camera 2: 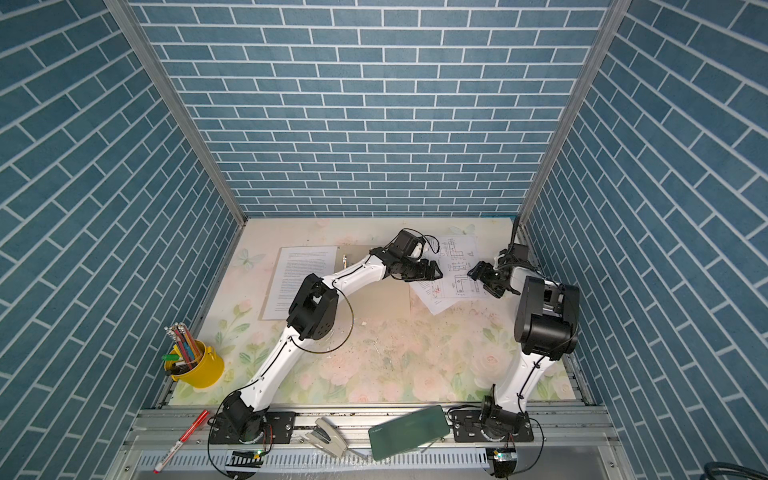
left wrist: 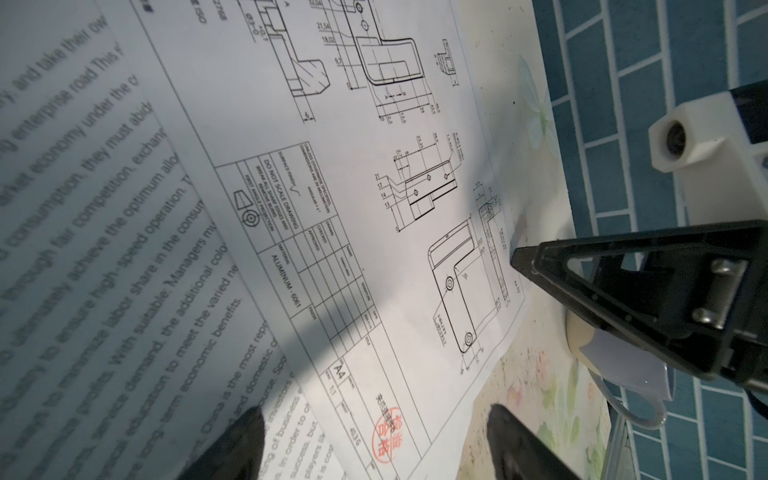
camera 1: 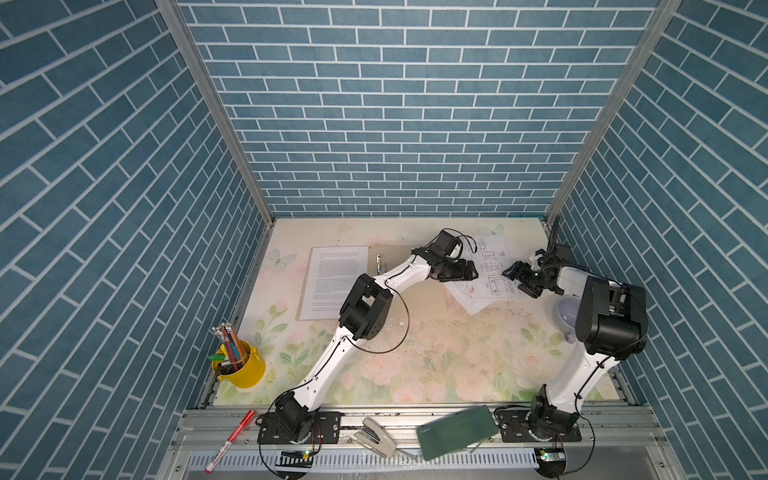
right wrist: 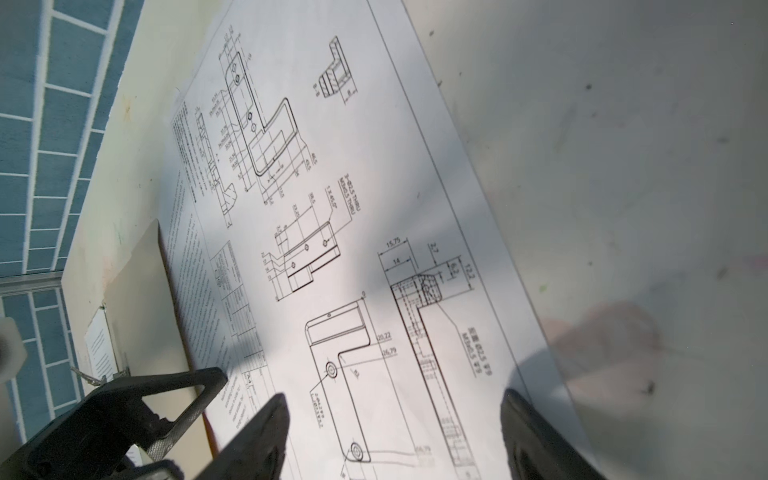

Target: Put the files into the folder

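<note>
The drawing sheet [camera 1: 491, 268] lies between the spread left pincer [camera 1: 471, 271] and spread right pincer [camera 1: 516, 281], seemingly untouched; the folder [camera 1: 419, 301] is to its left.

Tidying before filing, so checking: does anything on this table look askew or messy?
Yes. The white sheet with line drawings lies skewed across a white printed-text sheet, which is rotated against the open tan card folder. Dark specks litter the floral table cover. A dark green flat case sits crooked on the front metal rail.
</note>
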Robot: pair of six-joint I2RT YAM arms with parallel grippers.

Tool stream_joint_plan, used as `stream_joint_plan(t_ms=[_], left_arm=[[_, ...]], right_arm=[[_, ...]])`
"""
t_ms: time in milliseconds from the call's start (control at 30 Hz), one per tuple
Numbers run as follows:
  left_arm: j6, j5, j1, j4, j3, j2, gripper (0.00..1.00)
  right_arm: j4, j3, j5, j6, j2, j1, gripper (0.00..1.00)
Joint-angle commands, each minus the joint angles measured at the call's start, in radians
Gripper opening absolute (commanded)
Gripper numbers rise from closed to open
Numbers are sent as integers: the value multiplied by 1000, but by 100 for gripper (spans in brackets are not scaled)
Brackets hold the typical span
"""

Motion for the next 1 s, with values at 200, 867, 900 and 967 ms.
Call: stream_joint_plan(t_ms=[200,867,900,967], left_arm=[[3,-28,-8,-16,-96,-70,86],[-44,16,-16,-40,-26,-11,89],[-44,14,-18,-48,-18,-5,89],[-44,11,-20,-53,-14,-4,89]], right_arm=[[-12,18,124,-65,-77,-7,85],[-118,14,72,-104,5,-8,82],[-126,15,69,-106,8,-6,82],[-141,18,80,-115,10,-5,81]])
